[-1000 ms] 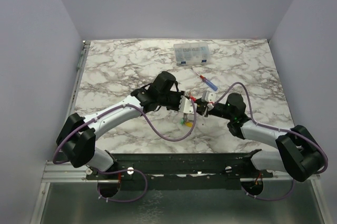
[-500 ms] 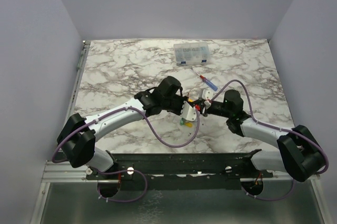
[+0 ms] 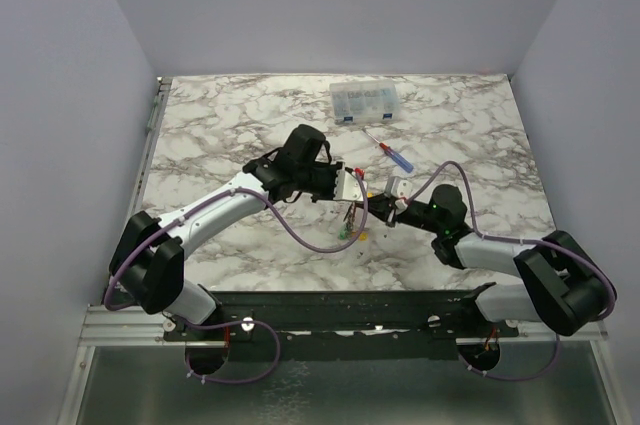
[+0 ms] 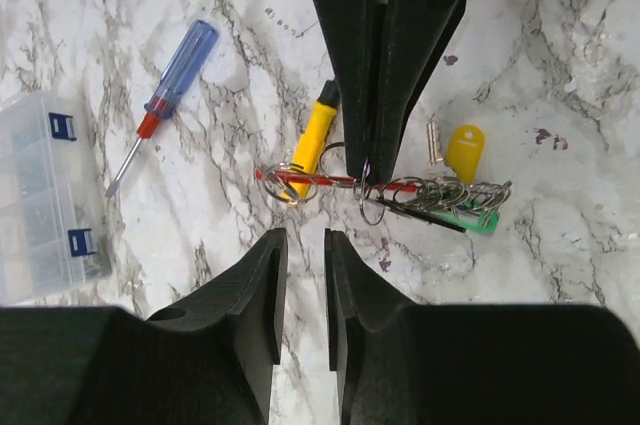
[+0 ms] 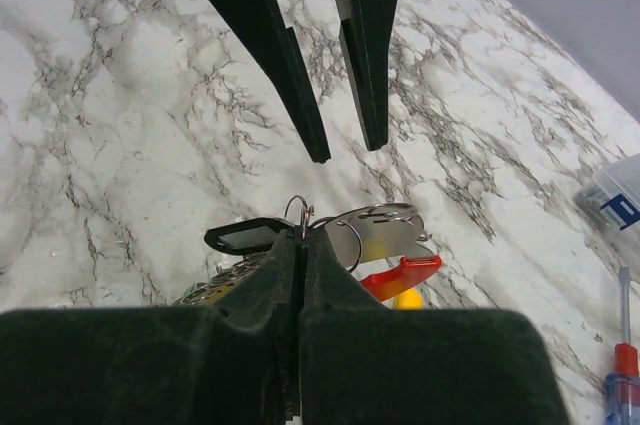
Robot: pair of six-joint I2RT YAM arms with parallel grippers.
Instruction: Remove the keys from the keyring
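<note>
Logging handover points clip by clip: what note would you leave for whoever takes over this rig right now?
Left gripper: open, empty, hanging close to the bunch.
Right gripper: shut, pinching a small wire ring among the keys.
Keyring: its red band runs through the bunch at the right gripper's tips.
Done: bunch gripped; no key is clearly off.
Left: probably grip the keyring with the left gripper, then work each key off.
</note>
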